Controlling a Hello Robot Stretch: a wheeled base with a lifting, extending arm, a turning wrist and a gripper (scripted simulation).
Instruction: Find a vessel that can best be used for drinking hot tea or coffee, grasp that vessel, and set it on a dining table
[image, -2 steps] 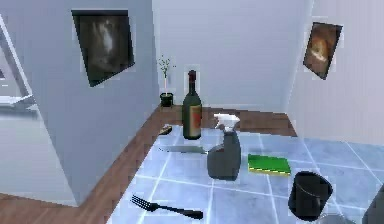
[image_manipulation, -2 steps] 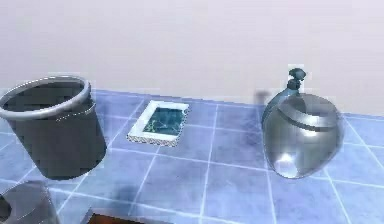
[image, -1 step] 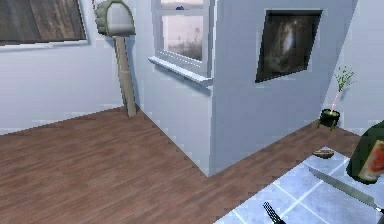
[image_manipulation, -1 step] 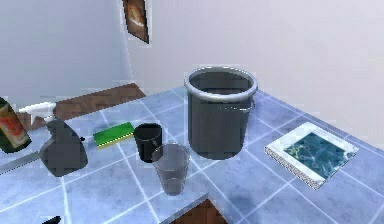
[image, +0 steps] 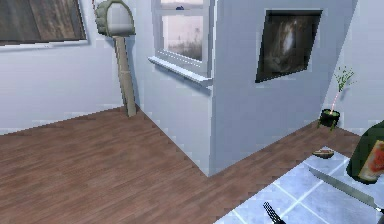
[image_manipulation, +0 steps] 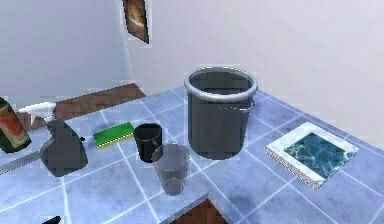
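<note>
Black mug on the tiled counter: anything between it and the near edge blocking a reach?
Yes. A grey see-through glass stands just in front of the black mug, toward the near edge, overlapping it in the picture. A grey bucket stands close at its right, a green sponge at its left.
</note>
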